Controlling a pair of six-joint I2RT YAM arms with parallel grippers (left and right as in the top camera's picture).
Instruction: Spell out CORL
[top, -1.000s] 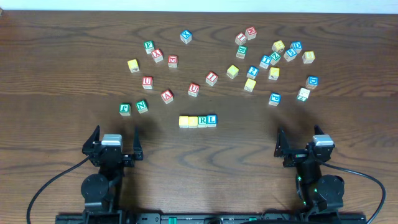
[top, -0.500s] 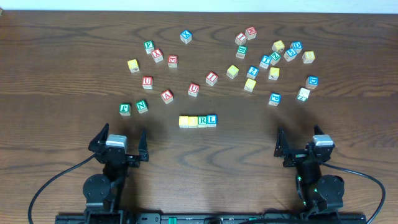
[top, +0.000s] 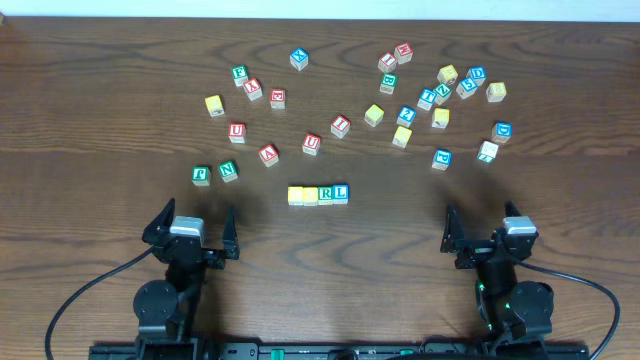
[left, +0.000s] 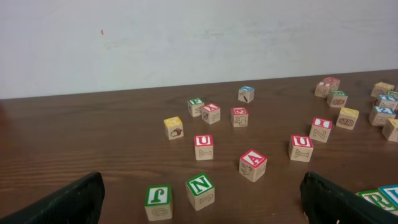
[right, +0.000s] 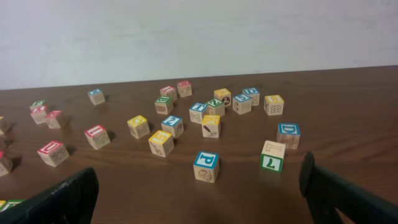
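Note:
Four letter cubes stand touching in a row at the table's centre front: two yellow-faced cubes (top: 296, 195) (top: 310, 195), the green R cube (top: 326, 193) and the blue L cube (top: 341, 192). My left gripper (top: 194, 224) hangs at the front left, well short of the row, open and empty; its dark fingers (left: 71, 202) frame the left wrist view. In that view the row's right end (left: 375, 198) peeks in at the bottom right. My right gripper (top: 481, 228) sits at the front right, open with nothing between its fingers (right: 348, 196).
Many loose letter cubes are scattered over the far half of the table. Green J (left: 158, 200) and N (left: 201, 190) cubes lie just ahead of the left gripper. A blue P cube (right: 206, 165) and a green-faced cube (right: 272, 156) lie ahead of the right gripper.
The left gripper shifted slightly to the right and turned a little, then stopped. The right arm and the cubes have not moved.

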